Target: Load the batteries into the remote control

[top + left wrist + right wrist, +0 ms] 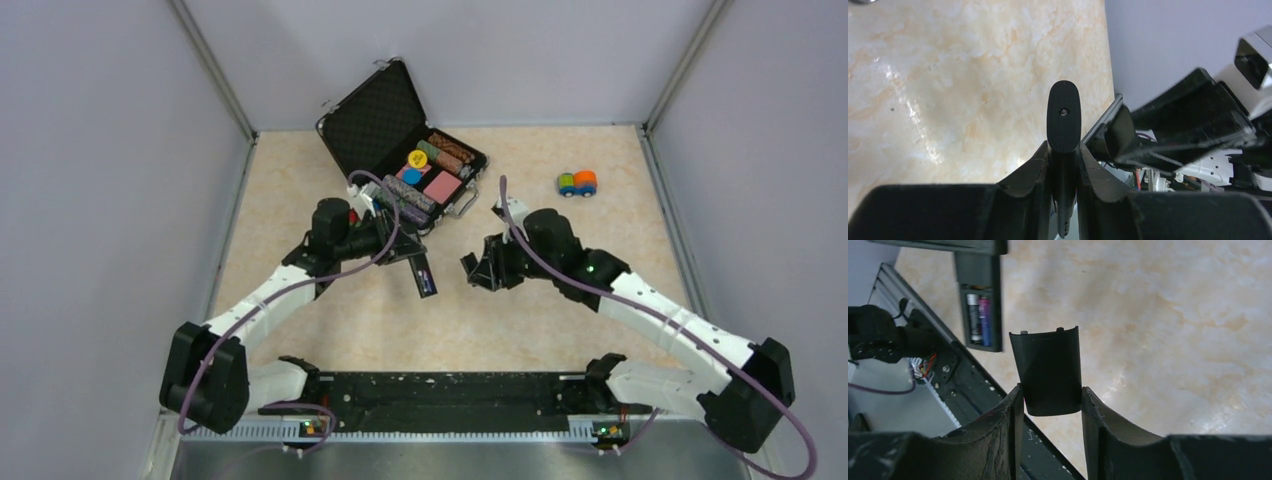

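My left gripper [408, 256] is shut on the black remote control [424, 274] and holds it above the table; in the left wrist view the remote [1064, 117] shows end-on between my fingers [1028, 172]. In the right wrist view the remote [979, 270] has its back open, with the two batteries in the bay, one dark with a pale end [973, 317] and one purple [985, 320]. My right gripper [1050, 400] is shut on the small black cover piece [1048, 370], a short way right of the remote in the top view [478, 272].
An open black case of poker chips [400, 150] stands just behind the left gripper. A small toy car [577, 183] sits at the back right. Grey walls close in three sides. The black base rail [440, 400] runs along the near edge.
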